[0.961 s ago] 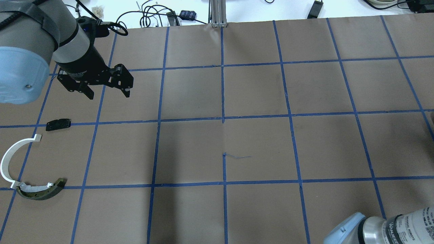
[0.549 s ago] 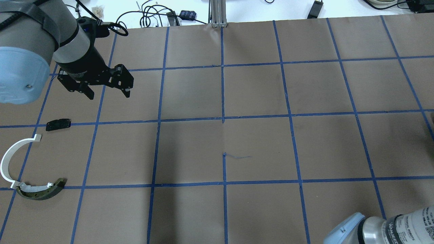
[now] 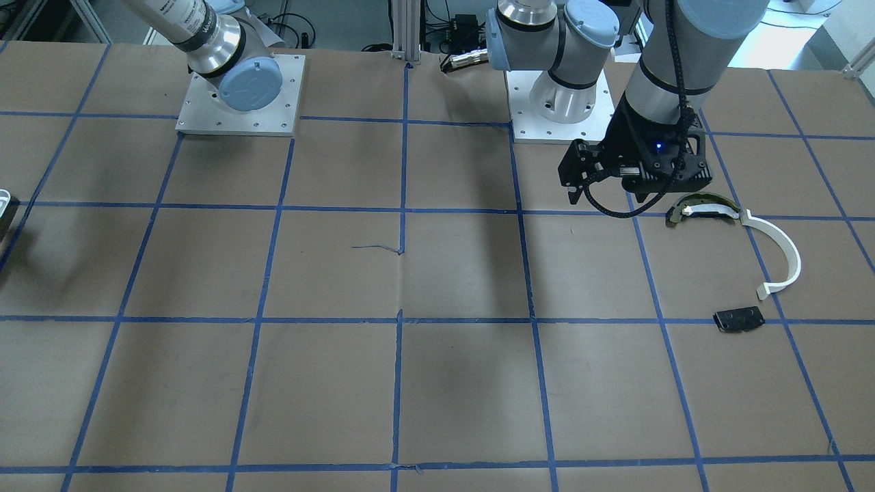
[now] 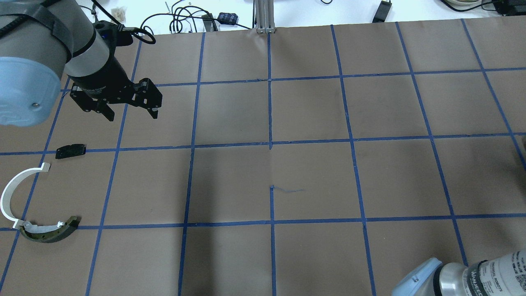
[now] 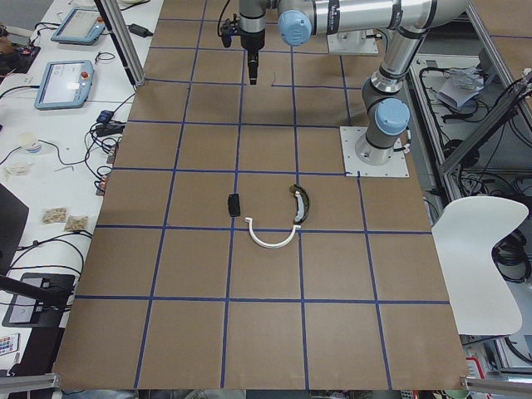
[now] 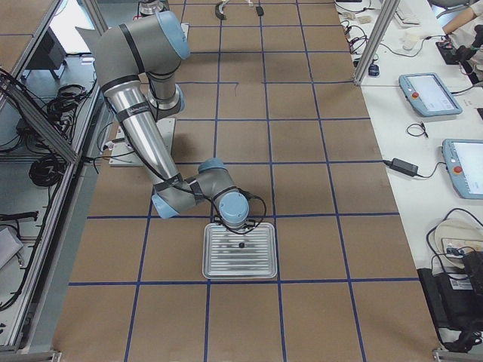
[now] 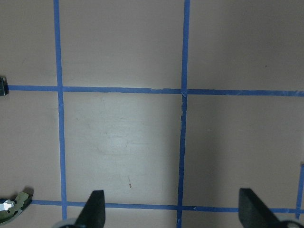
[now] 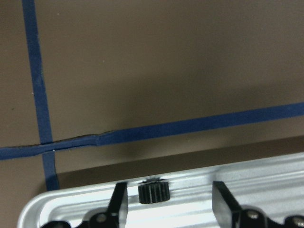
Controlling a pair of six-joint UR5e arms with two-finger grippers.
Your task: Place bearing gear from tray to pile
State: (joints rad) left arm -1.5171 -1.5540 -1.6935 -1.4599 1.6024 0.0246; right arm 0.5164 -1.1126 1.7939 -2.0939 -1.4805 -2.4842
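A small black bearing gear (image 8: 153, 192) lies on the silver ribbed tray (image 8: 266, 190), between the spread fingers of my right gripper (image 8: 171, 205), which is open and not touching it. The tray (image 6: 240, 264) and the gear (image 6: 241, 246) also show in the exterior right view. The pile is a white arc (image 4: 10, 193), a dark curved piece with a cream strip (image 4: 49, 232) and a flat black plate (image 4: 70, 150). My left gripper (image 4: 132, 116) is open and empty, hovering beyond the pile.
Brown paper with a blue tape grid covers the table (image 4: 312, 176). Only a sliver of the tray (image 3: 3, 205) shows at the front-facing view's left edge. Cables (image 4: 185, 20) and an aluminium post (image 4: 263, 16) stand at the far edge. The robot bases (image 3: 239, 96) are bolted on.
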